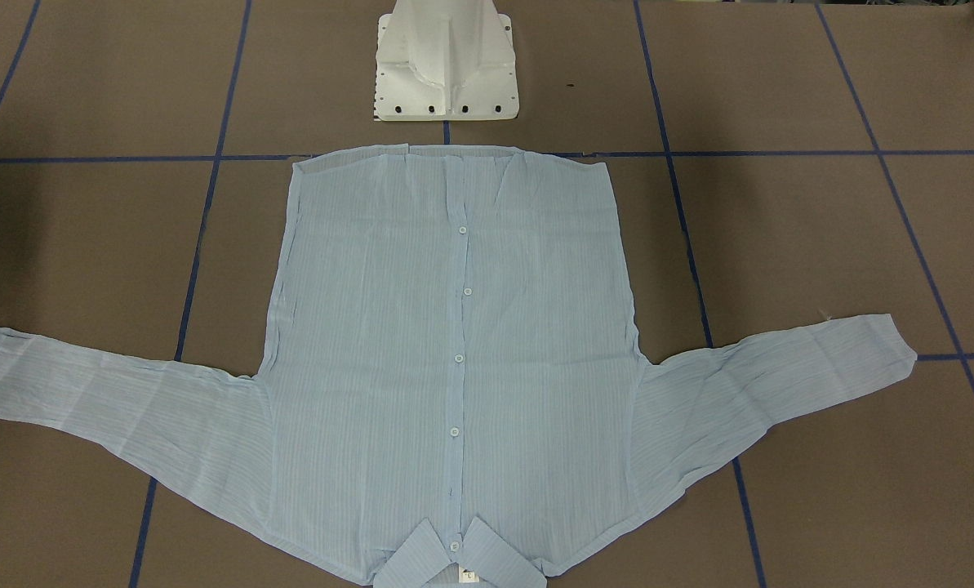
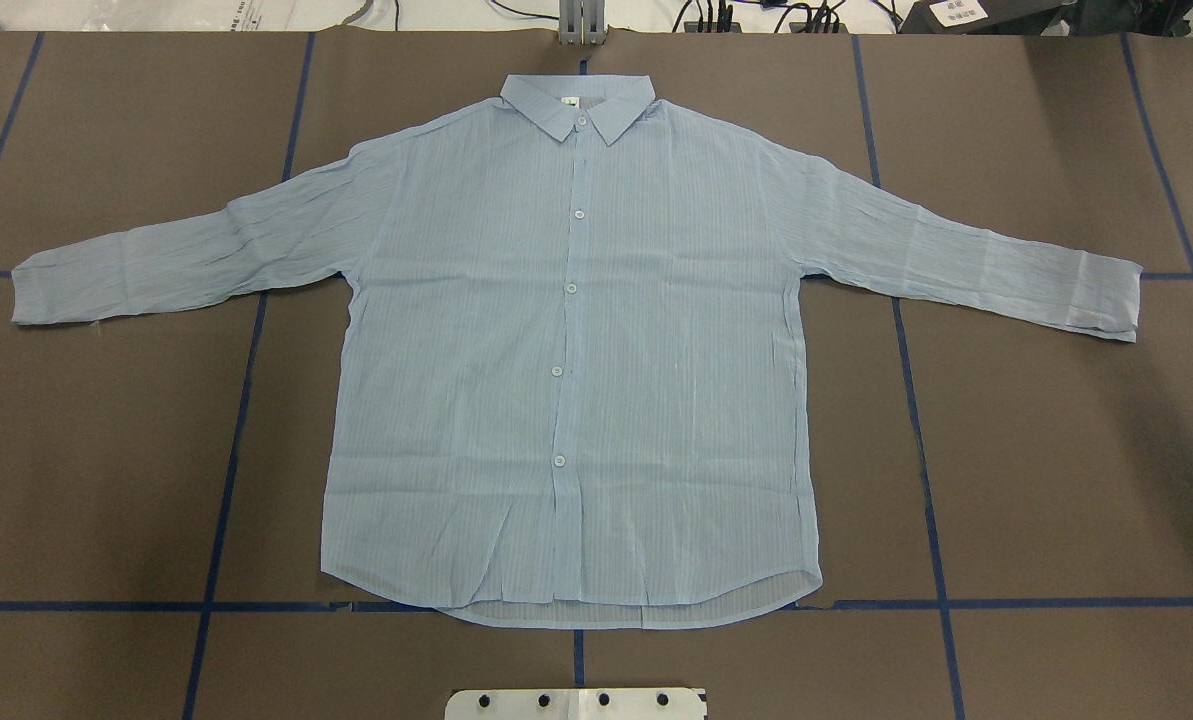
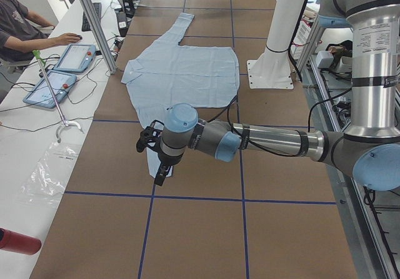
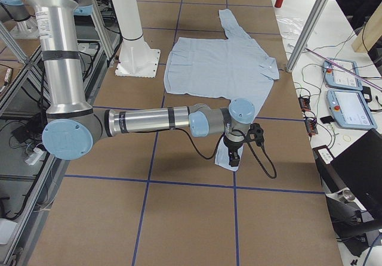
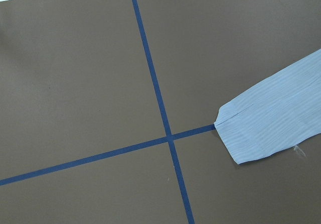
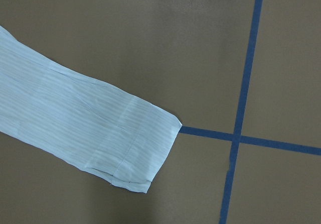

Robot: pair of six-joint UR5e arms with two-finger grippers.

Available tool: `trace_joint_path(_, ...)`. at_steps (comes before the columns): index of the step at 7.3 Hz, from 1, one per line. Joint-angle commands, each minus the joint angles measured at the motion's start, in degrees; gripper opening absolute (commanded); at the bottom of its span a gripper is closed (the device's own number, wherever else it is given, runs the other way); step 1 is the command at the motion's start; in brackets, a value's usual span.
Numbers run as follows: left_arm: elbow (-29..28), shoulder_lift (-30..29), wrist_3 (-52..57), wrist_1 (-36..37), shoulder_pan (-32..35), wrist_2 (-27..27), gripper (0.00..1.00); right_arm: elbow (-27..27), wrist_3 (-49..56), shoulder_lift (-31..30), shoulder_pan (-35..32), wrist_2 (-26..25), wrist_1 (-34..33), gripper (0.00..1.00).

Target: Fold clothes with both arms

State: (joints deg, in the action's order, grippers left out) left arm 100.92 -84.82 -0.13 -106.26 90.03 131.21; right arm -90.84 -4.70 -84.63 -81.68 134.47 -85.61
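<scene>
This is a robotics lab, laid out as a test cell. The table (image 3: 200, 229) is covered in brown sheet and marked off in a grid of blue tape lines (image 5: 157, 91). A white pedestal base (image 3: 270, 72) is bolted to it, further along from the left gripper (image 3: 160, 174) and on the arm's side. Across from that gripper, past the table's edge, a white bench (image 3: 19, 135) carries two teach pendants (image 3: 76, 58) (touch-screen handsets with light-blue surrounds). A person (image 3: 15, 22) sits at it. Beyond the right gripper (image 4: 234, 157), an aluminium frame post (image 4: 310, 24) rises at the bench edge. Cables (image 2: 716, 14) bunch along that edge.
</scene>
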Motion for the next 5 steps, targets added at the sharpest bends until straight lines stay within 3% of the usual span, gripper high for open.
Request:
trace_joint_path(1,0.0,0.0,0.0,-0.3,0.1,0.2,1.0,0.0,0.0,-0.4,-0.1,0.1,0.0,1.0)
trace_joint_path(5,0.2,0.0,0.0,-0.3,0.0,0.2,1.0,0.0,0.0,-0.5,-0.1,0.1,0.0,1.0)
